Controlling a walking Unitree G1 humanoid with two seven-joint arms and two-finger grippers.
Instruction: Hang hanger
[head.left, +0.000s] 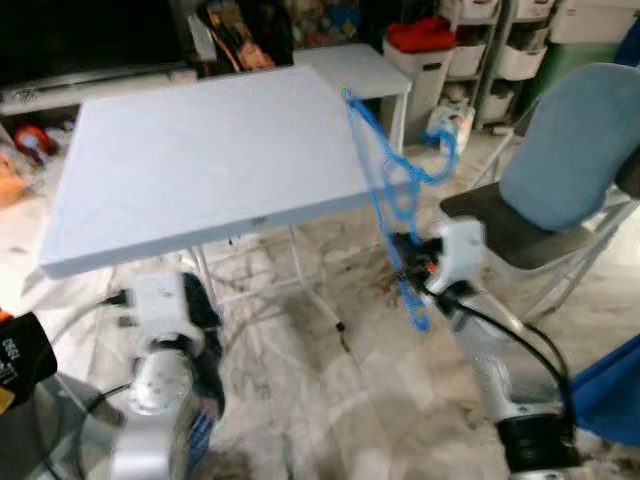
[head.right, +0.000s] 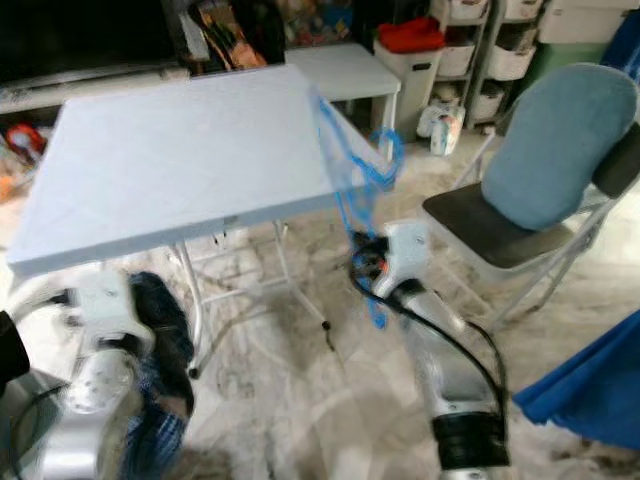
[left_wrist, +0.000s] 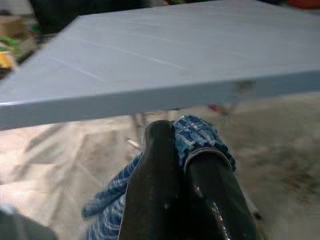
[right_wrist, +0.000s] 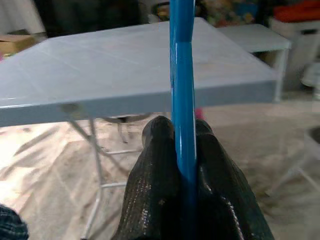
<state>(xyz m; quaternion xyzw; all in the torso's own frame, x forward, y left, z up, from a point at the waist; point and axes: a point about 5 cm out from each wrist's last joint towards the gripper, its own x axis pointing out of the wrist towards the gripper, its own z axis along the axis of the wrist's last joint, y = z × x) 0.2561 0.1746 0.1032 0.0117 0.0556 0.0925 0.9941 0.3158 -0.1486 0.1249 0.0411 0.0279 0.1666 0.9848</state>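
A blue plastic hanger (head.left: 392, 190) stands nearly upright beside the right edge of the white folding table (head.left: 200, 150), its hook pointing right. My right gripper (head.left: 408, 262) is shut on the hanger's lower bar; in the right wrist view the blue bar (right_wrist: 182, 90) runs up between the black fingers (right_wrist: 155, 185). My left gripper (left_wrist: 182, 145) is low at the table's front left, shut on a blue patterned cloth (left_wrist: 197, 135). That cloth (head.right: 160, 330) hangs down beside the left arm.
A grey-blue folding chair (head.left: 560, 170) stands to the right. A smaller white table (head.left: 355, 65), storage drawers and a bin with a red lid (head.left: 420, 40) are behind. Blue fabric (head.left: 610, 390) lies at the lower right. The floor is marbled tile.
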